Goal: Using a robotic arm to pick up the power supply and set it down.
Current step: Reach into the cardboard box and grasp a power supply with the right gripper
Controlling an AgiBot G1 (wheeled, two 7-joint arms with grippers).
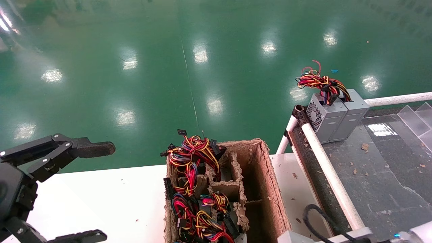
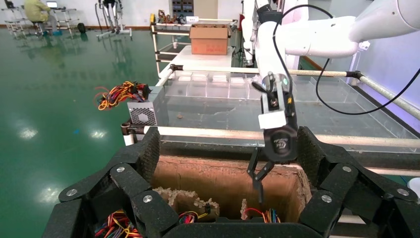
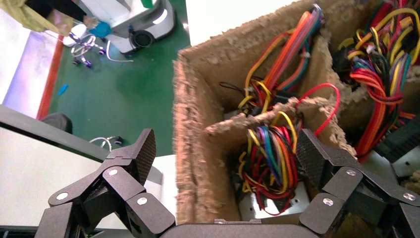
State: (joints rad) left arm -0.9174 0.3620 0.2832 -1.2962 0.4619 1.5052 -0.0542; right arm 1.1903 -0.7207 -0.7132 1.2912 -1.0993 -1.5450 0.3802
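Grey sheet-metal showed under the wire bundle: the power supply sat deep in a cardboard box compartment. Right end effector hovered above, fingers apart. It looked heavy and rigid; probably grasp the casing, not wires. Left end effector waited open over the tabletop.

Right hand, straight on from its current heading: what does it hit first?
Probably the side wall of the cardboard box. The open right hand points straight at that wall; depth is unclear.
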